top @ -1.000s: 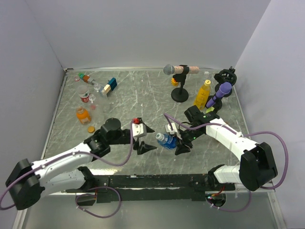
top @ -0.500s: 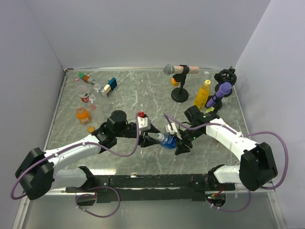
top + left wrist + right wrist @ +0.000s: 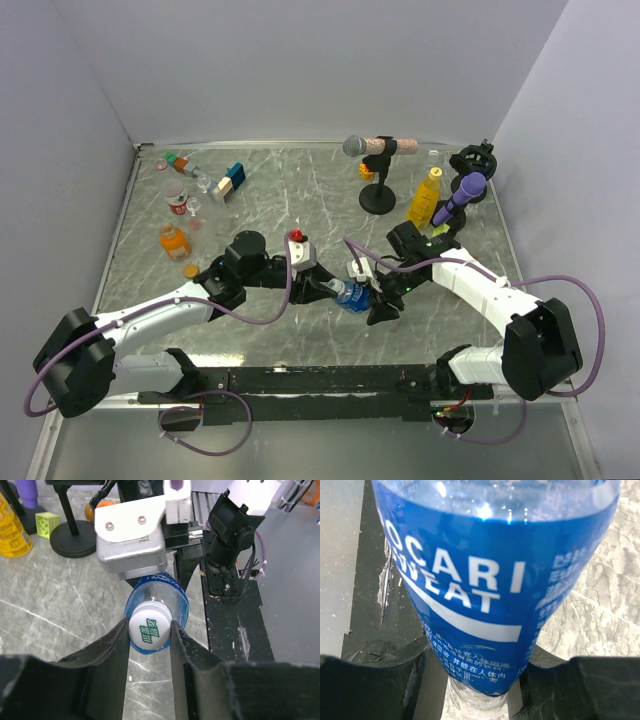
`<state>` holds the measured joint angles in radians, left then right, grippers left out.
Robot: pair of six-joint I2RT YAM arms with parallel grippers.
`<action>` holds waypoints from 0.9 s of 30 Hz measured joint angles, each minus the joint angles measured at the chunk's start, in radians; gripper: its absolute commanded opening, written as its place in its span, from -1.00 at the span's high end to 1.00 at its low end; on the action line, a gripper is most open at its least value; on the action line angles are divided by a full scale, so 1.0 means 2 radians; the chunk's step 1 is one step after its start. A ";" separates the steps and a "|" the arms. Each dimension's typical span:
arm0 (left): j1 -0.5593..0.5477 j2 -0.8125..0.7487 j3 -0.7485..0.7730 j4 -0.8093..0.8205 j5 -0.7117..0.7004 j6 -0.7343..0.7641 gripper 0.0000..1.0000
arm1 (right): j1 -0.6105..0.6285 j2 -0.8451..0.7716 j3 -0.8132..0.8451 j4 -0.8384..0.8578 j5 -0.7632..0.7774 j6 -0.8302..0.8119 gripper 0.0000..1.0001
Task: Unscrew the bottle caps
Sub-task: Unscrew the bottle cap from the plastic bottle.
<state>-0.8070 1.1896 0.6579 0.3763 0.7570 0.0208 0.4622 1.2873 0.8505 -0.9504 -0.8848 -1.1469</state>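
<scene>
Glossy clear plastic bottle [image 3: 480, 580], matt white cap [image 3: 149, 628].

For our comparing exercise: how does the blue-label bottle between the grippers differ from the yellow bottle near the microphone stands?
The blue-label bottle is held sideways by the right gripper; the yellow bottle stands upright, untouched. The blue-label bottle's white cap is pinched by the left gripper; the yellow bottle's cap is free. Both are capped plastic bottles.

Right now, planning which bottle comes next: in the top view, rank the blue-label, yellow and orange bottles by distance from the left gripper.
1. blue-label bottle, at the left gripper, which pinches its cap.
2. yellow bottle, rear right.
3. orange bottle, far left.
</scene>
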 measured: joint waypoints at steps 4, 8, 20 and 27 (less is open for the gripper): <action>0.000 0.000 0.000 0.000 -0.012 -0.033 0.95 | 0.000 0.000 0.000 0.000 0.000 0.000 0.40; -0.001 -0.004 0.001 -0.009 -0.040 -0.087 0.99 | 0.000 0.000 0.000 0.000 0.000 0.002 0.40; -0.043 -0.009 0.113 -0.228 -0.197 -0.359 0.99 | 0.002 0.003 0.005 0.004 -0.017 0.006 0.40; -0.069 0.001 0.168 -0.327 -0.276 -0.433 0.99 | 0.003 0.003 0.005 0.007 -0.020 0.005 0.40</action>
<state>-0.9459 1.1923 0.9947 -0.2787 0.2043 -0.8455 0.4690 1.2942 0.8600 -0.9367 -0.9245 -1.1362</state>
